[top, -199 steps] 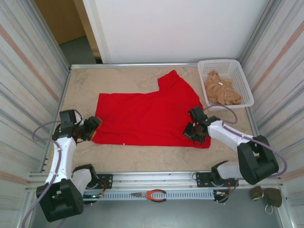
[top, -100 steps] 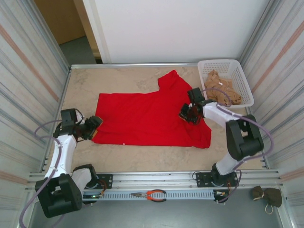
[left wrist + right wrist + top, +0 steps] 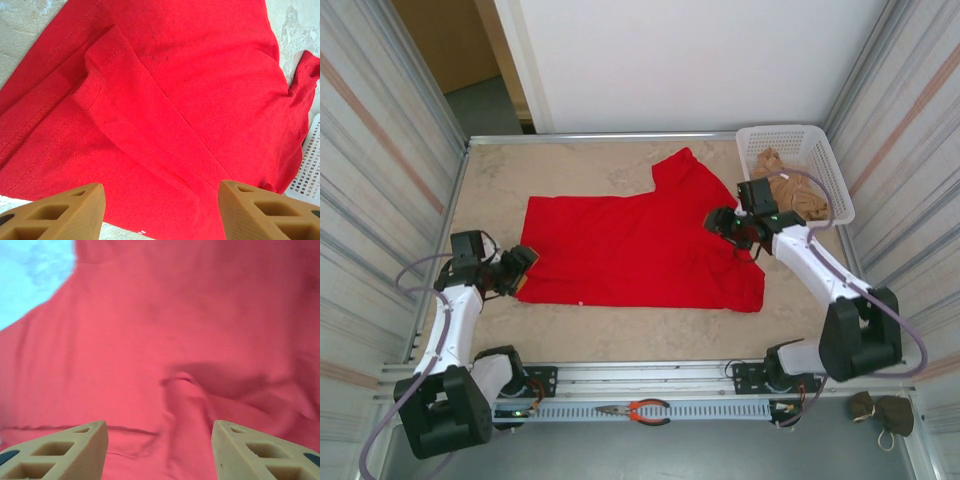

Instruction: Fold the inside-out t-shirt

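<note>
Two grippers, both partly open and empty. Left gripper (image 3: 520, 268) sits at the left hem of the inside-out t-shirt (image 3: 630, 250), which lies flat mid-table; bare table (image 3: 495, 190) opens beyond. Right gripper (image 3: 718, 224) hovers over the shirt's right side, near the white basket (image 3: 780, 129).
</note>
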Robot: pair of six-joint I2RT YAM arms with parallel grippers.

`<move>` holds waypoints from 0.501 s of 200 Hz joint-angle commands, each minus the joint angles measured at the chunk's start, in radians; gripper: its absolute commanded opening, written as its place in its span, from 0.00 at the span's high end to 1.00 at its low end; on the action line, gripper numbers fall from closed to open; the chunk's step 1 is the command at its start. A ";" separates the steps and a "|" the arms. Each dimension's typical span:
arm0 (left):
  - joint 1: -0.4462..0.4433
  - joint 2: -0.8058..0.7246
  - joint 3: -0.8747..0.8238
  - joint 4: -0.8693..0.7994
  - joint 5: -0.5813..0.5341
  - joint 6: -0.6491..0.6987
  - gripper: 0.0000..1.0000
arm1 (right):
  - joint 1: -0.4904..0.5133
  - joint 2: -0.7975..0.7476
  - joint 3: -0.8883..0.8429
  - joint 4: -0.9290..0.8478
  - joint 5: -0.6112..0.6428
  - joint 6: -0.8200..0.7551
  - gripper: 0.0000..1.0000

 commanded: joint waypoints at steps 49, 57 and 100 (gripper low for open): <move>-0.026 -0.004 -0.004 0.026 0.013 -0.017 0.39 | -0.138 -0.057 -0.200 -0.078 -0.012 -0.031 0.41; -0.028 -0.003 -0.005 0.028 0.014 -0.020 0.39 | -0.144 -0.045 -0.202 -0.064 -0.023 -0.028 0.41; -0.033 -0.007 -0.004 0.030 0.006 -0.028 0.39 | -0.158 0.037 -0.201 0.012 -0.086 0.010 0.52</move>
